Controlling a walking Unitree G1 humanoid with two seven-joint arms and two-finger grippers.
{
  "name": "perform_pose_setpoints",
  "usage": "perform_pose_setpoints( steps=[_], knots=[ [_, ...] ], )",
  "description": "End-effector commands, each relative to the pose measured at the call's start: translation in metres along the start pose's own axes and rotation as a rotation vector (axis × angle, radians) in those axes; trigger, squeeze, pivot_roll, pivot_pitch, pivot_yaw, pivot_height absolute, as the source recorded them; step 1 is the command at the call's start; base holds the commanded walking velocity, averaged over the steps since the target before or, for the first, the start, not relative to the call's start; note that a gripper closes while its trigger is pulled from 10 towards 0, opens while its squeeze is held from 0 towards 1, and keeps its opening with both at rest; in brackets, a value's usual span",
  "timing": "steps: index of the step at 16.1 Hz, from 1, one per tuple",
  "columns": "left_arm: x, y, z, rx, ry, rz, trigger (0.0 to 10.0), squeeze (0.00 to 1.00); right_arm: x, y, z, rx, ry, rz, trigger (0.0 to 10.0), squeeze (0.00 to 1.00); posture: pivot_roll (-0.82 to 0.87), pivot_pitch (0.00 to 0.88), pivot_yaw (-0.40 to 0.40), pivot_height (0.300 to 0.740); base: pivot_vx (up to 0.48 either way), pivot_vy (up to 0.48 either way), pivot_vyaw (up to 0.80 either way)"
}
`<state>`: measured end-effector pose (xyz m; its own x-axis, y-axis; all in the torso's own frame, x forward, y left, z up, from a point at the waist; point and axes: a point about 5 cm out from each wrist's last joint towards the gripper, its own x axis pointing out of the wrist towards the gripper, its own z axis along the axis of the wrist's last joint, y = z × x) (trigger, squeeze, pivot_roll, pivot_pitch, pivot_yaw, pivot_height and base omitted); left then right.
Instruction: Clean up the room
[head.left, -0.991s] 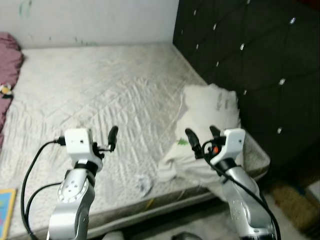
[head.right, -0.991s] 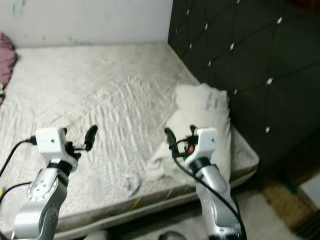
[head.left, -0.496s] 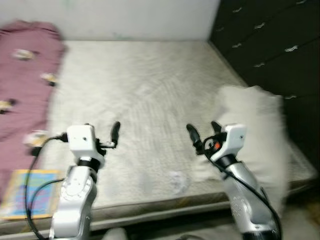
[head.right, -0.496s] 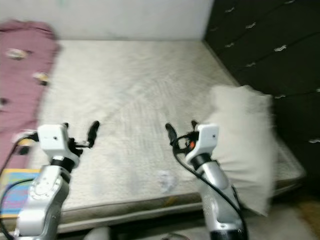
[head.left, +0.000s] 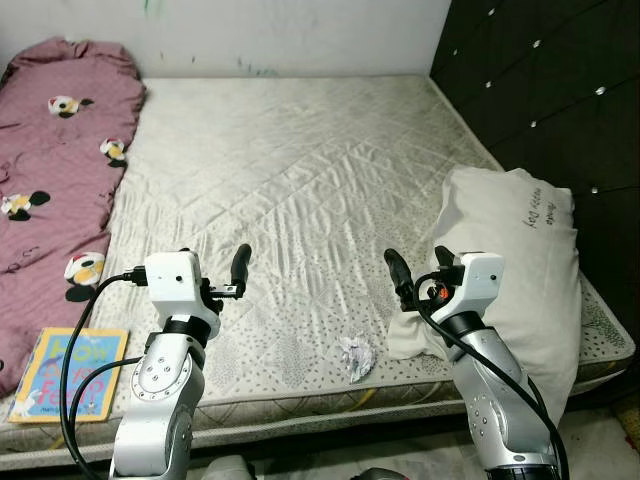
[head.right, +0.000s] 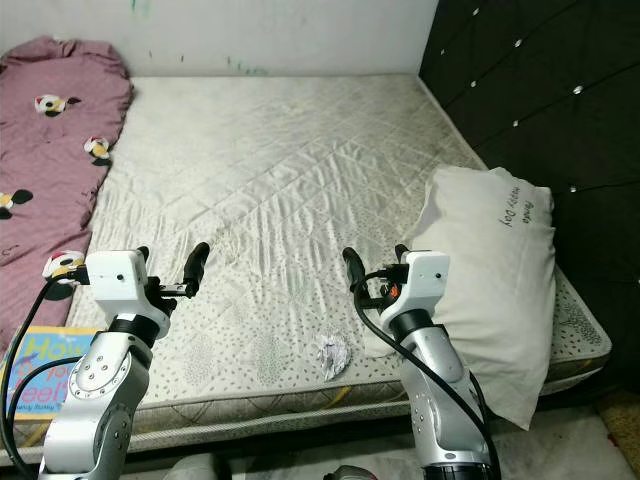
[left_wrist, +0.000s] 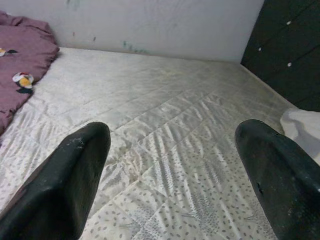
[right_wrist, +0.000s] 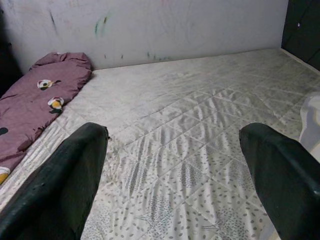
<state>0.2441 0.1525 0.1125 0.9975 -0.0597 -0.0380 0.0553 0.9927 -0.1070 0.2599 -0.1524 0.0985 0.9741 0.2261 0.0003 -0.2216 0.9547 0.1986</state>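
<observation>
Here, a bare mattress (head.left: 300, 180) is faced, with both arms raised over its near edge. The left gripper (head.left: 228, 285) and the right gripper (head.left: 420, 275) are held above that edge with their fingers spread apart and nothing between them, as the wrist views confirm: each pair of black fingers stands wide, with only quilted mattress seen in the gap.

The nearest loose thing is a crumpled paper wad (head.left: 355, 355), lying at the near edge of the mattress, between the two arms and below both. It is judged to lie somewhat closer to the right gripper, a little to that gripper's left and lower, so a reach from the right arm, downward and inward, would likely be the shorter one. The wad is small and roundish, with no clear long axis, so the fingers could close on it from any side.

A white pillow (head.left: 520, 260) lies along the mattress's right edge, its long axis running from the near right corner toward the dark headboard (head.left: 560, 80), just beside the right arm. A maroon blanket (head.left: 55, 160) is spread along the left edge, and a picture book (head.left: 70, 372) rests flat at the near left corner, nearer the left arm.
</observation>
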Motion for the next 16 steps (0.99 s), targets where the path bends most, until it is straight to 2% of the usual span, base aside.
perform_pose_setpoints(
  steps=[1, 9, 16],
  knots=[
    [0.0019, 0.0005, -0.0005, 0.015, 0.005, 0.005, 10.0, 0.00, 0.0007, -0.0042, 0.0029, 0.000, -0.010, -0.018, 10.0, 0.00, 0.02, 0.021, -0.067, 0.740, 0.000, 0.000, 0.00],
    [0.0028, 0.0029, -0.0002, 0.027, -0.005, 0.021, 10.0, 0.00, 0.0012, -0.0041, 0.0033, 0.014, -0.014, -0.024, 10.0, 0.00, 0.02, 0.024, -0.069, 0.681, 0.000, 0.000, 0.00],
    [0.0042, 0.0056, -0.0014, 0.048, -0.015, 0.040, 10.0, 0.00, 0.0028, -0.0038, 0.0036, -0.006, -0.016, -0.022, 10.0, 0.00, 0.02, 0.020, -0.076, 0.672, 0.000, 0.000, 0.00]
  ],
)
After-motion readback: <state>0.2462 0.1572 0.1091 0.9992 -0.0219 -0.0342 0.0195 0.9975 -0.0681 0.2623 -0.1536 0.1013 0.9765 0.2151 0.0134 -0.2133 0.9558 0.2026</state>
